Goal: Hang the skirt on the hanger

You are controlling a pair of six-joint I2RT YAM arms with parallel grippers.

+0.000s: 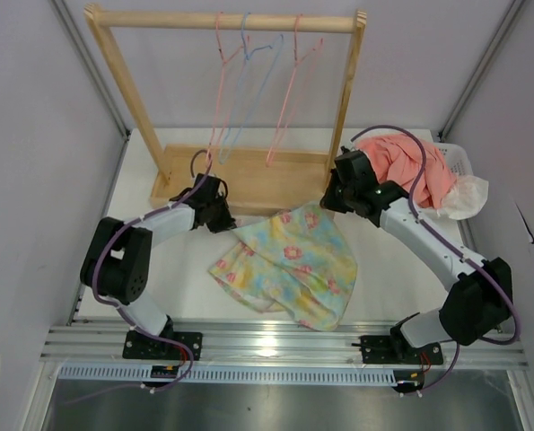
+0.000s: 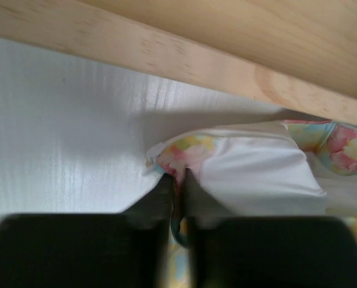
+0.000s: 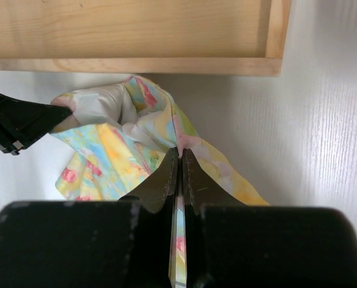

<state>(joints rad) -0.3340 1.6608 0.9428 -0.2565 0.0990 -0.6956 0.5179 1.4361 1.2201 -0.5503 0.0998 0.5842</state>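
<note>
Your left end effector (image 1: 220, 215) is clenched on the skirt (image 1: 289, 260) at its 10 o'clock corner; the left wrist view shows only a thin fold of hem nipped at the very tips. The skirt lies spread on the worktop (image 1: 392, 278), just in front of the rack (image 1: 249, 180) at 12 o'clock, with its wide end toward 6 o'clock. Your right end effector (image 1: 331, 199) is clenched on the 1 o'clock corner, with cloth running deep between its fingers.

The step looks like a two-corner pick-up. Raise both corners together and level, so the waist edge is taut but not stretched. The left pinch looks shallow, so go slowly and re-grip deeper if the hem slips. Clear the rack base before you carry the skirt toward 12 o'clock.

Count, left to right:
- One rack.
- Hangers seen edge-on, so the tally is unsure: what looks like two pink and one blue hanger (image 1: 249, 81).
- The hanger (image 1: 284, 90) you want is pink, at the skirt's 12 o'clock. I cannot tell which pink one.
- One skirt.
- Two end effectors.
- One coral garment (image 1: 410, 166) in one basket (image 1: 459, 162) at 2 o'clock.
</note>
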